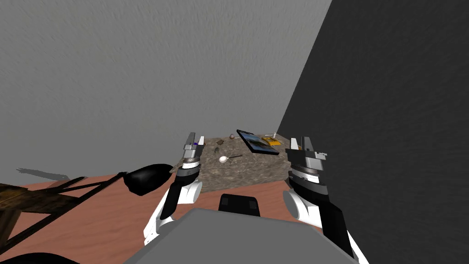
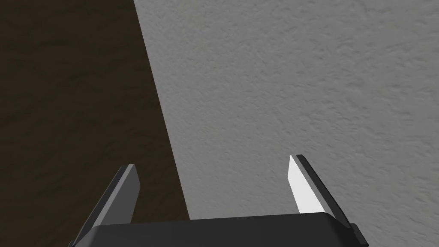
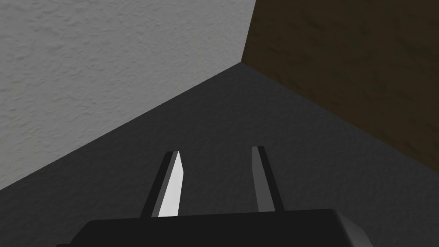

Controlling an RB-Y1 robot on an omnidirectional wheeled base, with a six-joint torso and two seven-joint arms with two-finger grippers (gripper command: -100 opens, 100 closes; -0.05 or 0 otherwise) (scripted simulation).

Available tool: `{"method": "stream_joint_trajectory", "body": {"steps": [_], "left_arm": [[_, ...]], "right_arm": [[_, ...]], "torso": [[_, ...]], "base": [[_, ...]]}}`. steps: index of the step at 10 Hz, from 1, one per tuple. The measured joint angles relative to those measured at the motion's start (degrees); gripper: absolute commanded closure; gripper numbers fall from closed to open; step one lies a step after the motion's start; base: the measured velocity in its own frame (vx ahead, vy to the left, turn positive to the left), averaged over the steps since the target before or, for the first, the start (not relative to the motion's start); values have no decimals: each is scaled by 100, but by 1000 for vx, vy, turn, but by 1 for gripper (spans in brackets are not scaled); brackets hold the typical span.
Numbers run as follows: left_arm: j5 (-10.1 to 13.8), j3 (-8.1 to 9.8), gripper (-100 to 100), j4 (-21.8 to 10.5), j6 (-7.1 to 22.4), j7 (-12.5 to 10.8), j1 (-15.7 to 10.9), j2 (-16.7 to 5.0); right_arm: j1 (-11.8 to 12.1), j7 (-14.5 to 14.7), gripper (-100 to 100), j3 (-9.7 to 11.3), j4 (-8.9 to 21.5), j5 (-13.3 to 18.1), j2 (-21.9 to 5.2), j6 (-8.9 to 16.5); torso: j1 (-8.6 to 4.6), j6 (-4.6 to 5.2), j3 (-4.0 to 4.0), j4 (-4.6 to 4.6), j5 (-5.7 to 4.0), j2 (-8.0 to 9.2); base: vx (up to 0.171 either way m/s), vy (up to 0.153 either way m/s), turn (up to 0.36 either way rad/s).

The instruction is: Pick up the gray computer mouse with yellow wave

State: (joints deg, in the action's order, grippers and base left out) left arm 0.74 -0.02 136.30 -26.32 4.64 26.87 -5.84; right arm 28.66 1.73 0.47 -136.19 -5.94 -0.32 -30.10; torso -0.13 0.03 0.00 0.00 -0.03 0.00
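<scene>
The mouse [image 1: 217, 150] appears as a small dark grey lump, too small for any yellow marking to be made out. It lies just left of the frame's centre on a mottled brown-grey table [image 1: 247, 172], just above a white spoon [image 1: 223, 159] and left of a flat dark slab with a blue face [image 1: 257, 142]. The left gripper [image 1: 195, 135] hangs left of the mouse, released and empty. The right gripper [image 1: 300, 139], at the table's right edge, has its fingers parted more narrowly around nothing.
</scene>
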Motion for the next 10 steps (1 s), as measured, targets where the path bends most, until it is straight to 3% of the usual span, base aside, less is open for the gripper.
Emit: {"method": "stream_joint_trajectory", "body": {"steps": [6, 8, 10], "left_arm": [[959, 604, -100, -96, 656, -563, -936, -811], [1184, 700, -100, -139, 878, -664, -1184, -985], [1537, 865, -100, -262, 1194, -844, -1465, -1338]], "right_arm": [[0, 0, 0, -1, 0, 0, -1, 0], [0, 0, 0, -1, 0, 0, -1, 0], [0, 0, 0, -1, 0, 0, -1, 0]], "torso": [[27, -1, 3, 1, 6, 5], [26, -2, 4, 2, 6, 7], [41, -2, 6, 2, 10, 11]], "base": [[-11, 13, -225], [-21, 41, -253], [-36, 64, -190]]}}
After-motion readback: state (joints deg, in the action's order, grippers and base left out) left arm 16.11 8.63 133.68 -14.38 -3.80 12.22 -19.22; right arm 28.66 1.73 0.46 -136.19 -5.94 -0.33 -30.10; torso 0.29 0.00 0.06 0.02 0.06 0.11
